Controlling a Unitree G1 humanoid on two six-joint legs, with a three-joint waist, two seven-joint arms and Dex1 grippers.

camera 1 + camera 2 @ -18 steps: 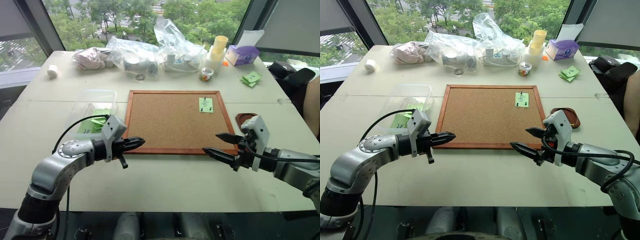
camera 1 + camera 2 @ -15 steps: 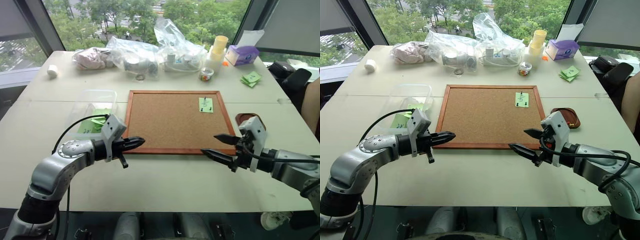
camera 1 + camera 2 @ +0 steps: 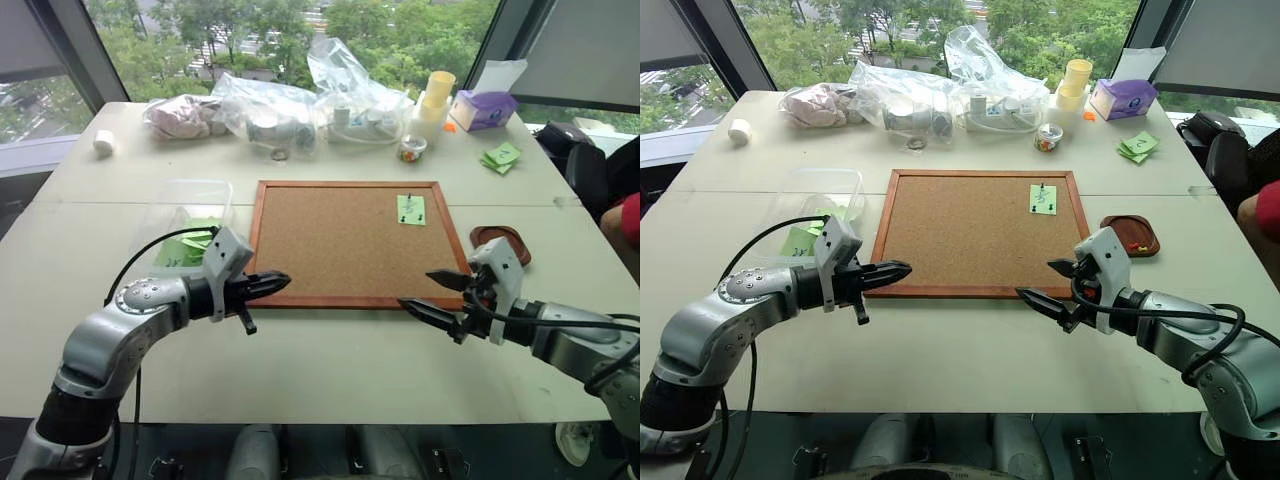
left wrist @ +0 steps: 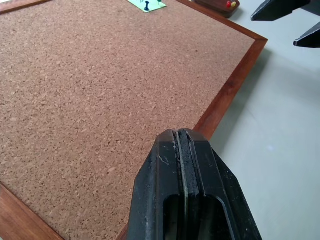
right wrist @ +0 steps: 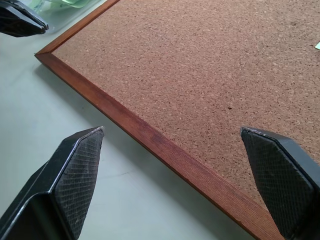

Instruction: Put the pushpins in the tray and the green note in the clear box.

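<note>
Writing: none that can be read; a dark scribble is seen on the green note (image 3: 411, 209).
Green note: one small light-green square, pinned on the cork board (image 3: 350, 250) near its far right corner.
Pushpins (image 3: 411, 217): three dark-headed ones are counted on the note; a red and a yellow head (image 4: 229, 4) are seen in the tray.
Tray (image 3: 1131, 236): one glossy reddish-brown dish, on the desk (image 3: 330, 360) just right of the board.
Clear box (image 3: 187, 222): one, left of the board, green papers inside.
Left claw (image 3: 281, 282): closed, empty, at the board's near left corner.
Right claw (image 3: 1038, 284): spread wide, empty, at the near right corner.
</note>
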